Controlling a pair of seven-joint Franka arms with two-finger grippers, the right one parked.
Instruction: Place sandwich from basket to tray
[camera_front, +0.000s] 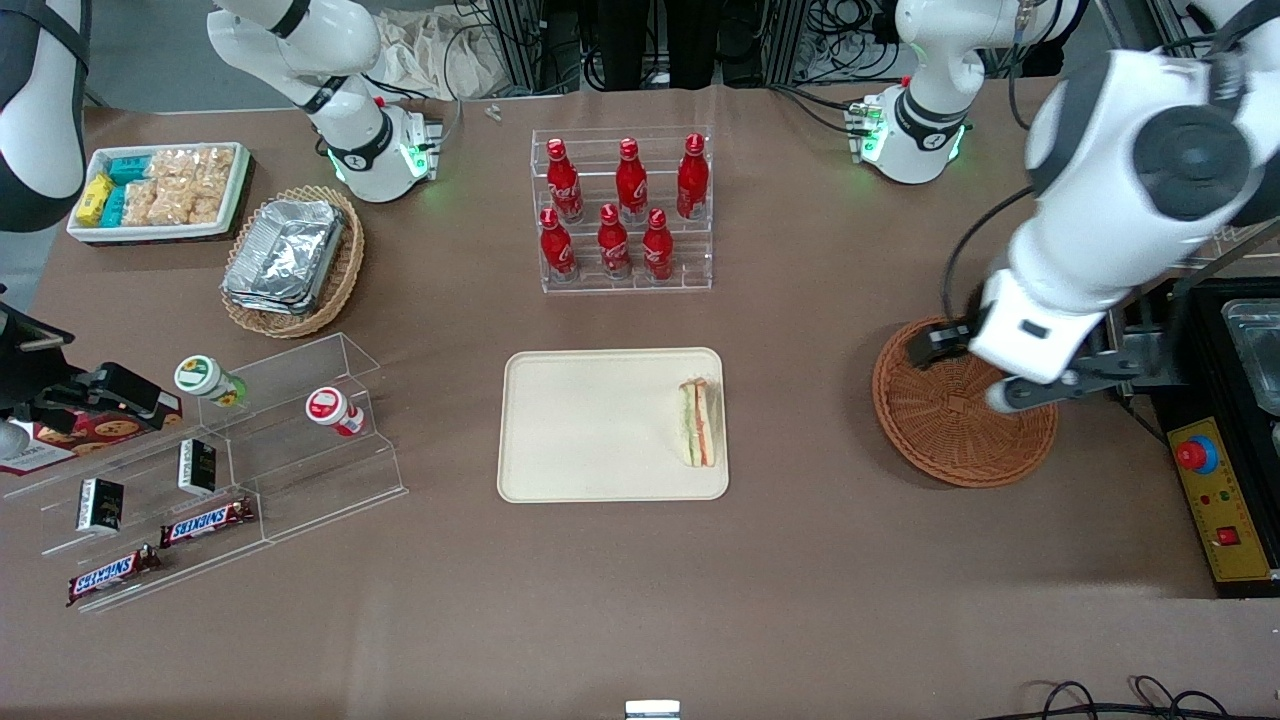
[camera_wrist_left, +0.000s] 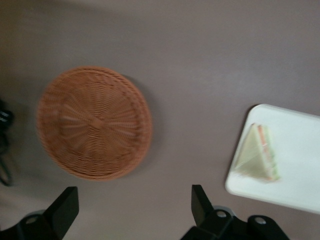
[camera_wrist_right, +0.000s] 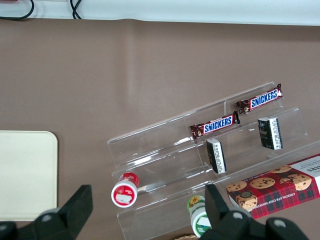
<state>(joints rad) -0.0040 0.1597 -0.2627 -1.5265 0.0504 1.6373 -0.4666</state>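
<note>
1. Table (camera_front: 820, 600): covered in plain brown cloth, filling nearly the whole front frame. Along the upper edge of the frame, cables and metal framing; a yellow control panel with a red button (camera_front: 1196, 455) sits at the right edge.
2. Centre of the front frame: cream tray (camera_front: 590, 430), flat on the cloth. The sandwich (camera_front: 699, 422) lies in it against the rim on the working arm's side, layered edge showing orange-red and green.
3. Lower right of centre: round reddish-brown basket (camera_front: 950, 425), nothing inside it, standing well apart from the tray.
4. Above the tray in the frame: clear stepped stand with six red bottles (camera_front: 620, 205), upright in two rows.
5. Upper left: white box of snack packets (camera_front: 160, 190); beside it a tan wicker basket with foil containers (camera_front: 290, 260).
6. Lower left: clear tiered shelf (camera_front: 230, 470) holding two Snickers bars, two small dark boxes and two small lidded cups standing upright; a cookie box (camera_front: 70, 430) at the frame's left edge.
7. Claw (camera_wrist_left: 134, 205): hangs above the table at the working arm's end; in the front frame the arm's wrist overlaps the basket's upper right part. The wrist camera looks down past both dark fingers (camera_wrist_left: 64, 207), spread wide apart with only bare cloth between them. Released, gripping nothing, touching nothing.
8. Same camera takes in both basket (camera_wrist_left: 95, 122) and sandwich (camera_wrist_left: 257, 152) on the tray corner (camera_wrist_left: 295, 190).
</note>
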